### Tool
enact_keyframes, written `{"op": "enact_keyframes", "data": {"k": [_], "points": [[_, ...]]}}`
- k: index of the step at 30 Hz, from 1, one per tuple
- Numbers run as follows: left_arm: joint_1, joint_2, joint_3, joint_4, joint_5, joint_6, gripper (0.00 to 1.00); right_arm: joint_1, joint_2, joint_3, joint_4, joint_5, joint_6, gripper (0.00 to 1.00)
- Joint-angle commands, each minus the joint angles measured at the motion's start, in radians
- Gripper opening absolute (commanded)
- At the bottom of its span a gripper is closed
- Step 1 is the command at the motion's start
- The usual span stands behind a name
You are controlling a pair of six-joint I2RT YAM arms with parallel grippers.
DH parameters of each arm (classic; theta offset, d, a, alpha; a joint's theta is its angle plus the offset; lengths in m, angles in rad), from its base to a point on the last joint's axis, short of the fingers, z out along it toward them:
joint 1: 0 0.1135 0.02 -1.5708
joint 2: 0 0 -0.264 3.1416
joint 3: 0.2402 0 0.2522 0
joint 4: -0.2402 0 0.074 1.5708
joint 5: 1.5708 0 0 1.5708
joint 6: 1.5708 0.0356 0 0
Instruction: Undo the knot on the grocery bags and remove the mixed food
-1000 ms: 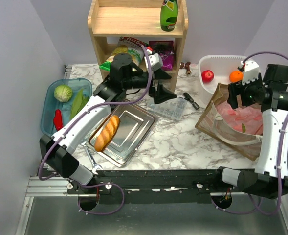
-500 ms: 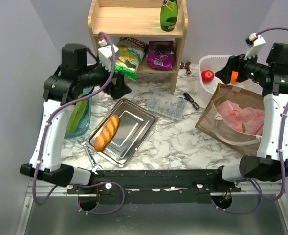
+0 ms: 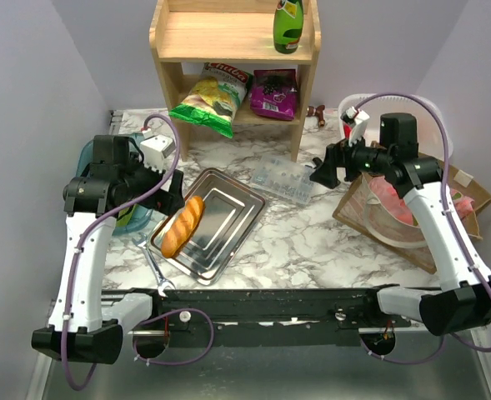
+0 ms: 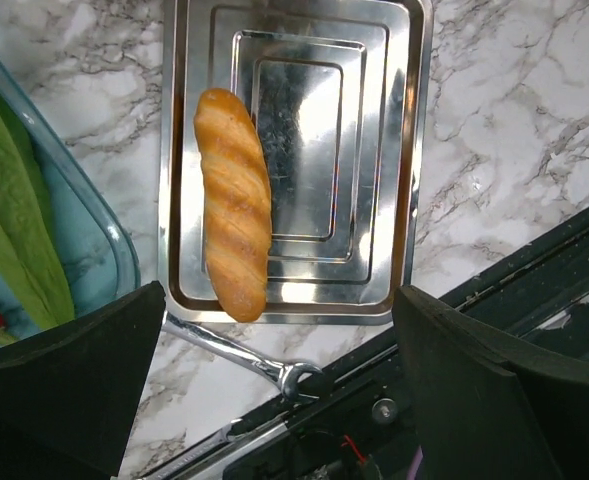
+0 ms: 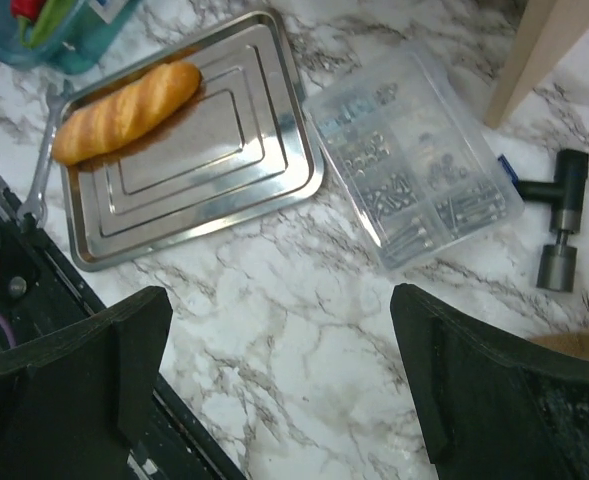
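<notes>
Across your counter, the wooden shelf at the back edge carries part of the mixed food. The yellow-green crisp packet and purple snack packet are on its lower board, and the green bottle is on top. The pink grocery bag lies slumped inside the brown carton at the right edge, half under your right arm. Its knot is not visible, and I cannot tell whether anything is left inside.

The steel tray sits near the front edge, left of centre. Beside it, the blue tub at the left edge holds leafy greens.

Your left fingers hang spread wide and empty above the tray. Your right fingers are equally wide and empty over mid-counter.

I judge the emptying step near its end. Next, look into the bag mouth before calling it done.
</notes>
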Motion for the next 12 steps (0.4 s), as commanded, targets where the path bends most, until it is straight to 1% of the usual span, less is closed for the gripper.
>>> {"op": "enact_keyframes", "data": {"k": [1,4,8,12], "points": [[0.008,-0.023,-0.059,0.029,-0.025,-0.045,0.98,0.000,-0.088,-0.063,-0.002,0.089,-0.055,1.00],[0.010,-0.032,-0.073,0.055,-0.027,-0.081,0.99,0.000,-0.115,-0.068,-0.018,0.109,-0.056,1.00],[0.010,-0.016,-0.046,0.050,-0.021,-0.128,0.98,0.000,-0.125,-0.030,-0.027,0.134,-0.041,1.00],[0.013,-0.002,-0.034,0.058,-0.008,-0.162,0.98,0.000,-0.125,0.010,-0.025,0.197,-0.050,1.00]]}}
